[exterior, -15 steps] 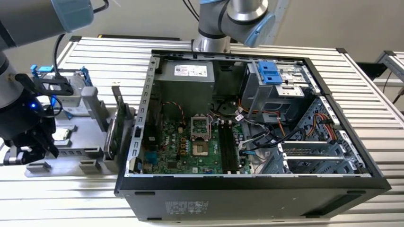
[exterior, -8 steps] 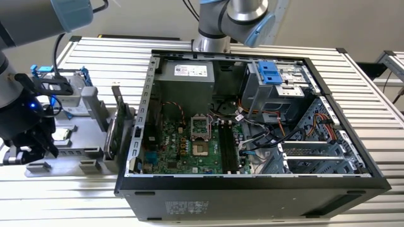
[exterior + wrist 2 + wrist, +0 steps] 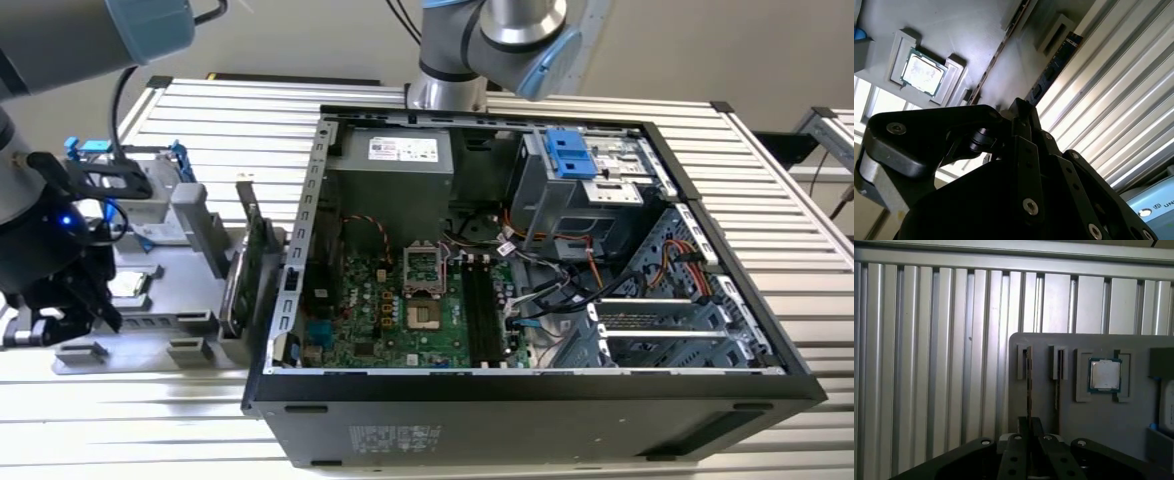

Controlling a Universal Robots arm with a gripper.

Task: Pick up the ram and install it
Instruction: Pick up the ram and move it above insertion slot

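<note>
gripper: the black linkage gripper (image 3: pixel 1029 424) sits right at the middle of the ram, lined up with it. It's clamped on the stick.
ram: a thin, long dark-blue circuit-board stick (image 3: pixel 1054 65), held on edge in the gripper, lifted out of its slot in the tray. The first wrist view (image 3: pixel 1029 385) catches it edge-on as a skinny line running to the gripper.
second stick: another thin board on edge (image 3: pixel 1057 385) in the neighbouring slot, between the ram and the cpu.
cpu: a square silver-topped processor chip (image 3: pixel 1105 375) in its own pocket of the tray.
tray: a flat grey plastic parts tray (image 3: pixel 1104 435) lying on the table at the exterior view's left, just beside the pc case.
table: ribbed aluminium slats (image 3: pixel 929 365).
card: a green expansion card (image 3: pixel 243 265) stands upright on the tray's side nearest the pc case.
pc case: an open black desktop case (image 3: pixel 534 400) lies on its side, centre to the exterior view's right. Its green motherboard (image 3: pixel 387 310) and long black memory slots (image 3: pixel 483 310) are showing, well apart from the ram.
</note>
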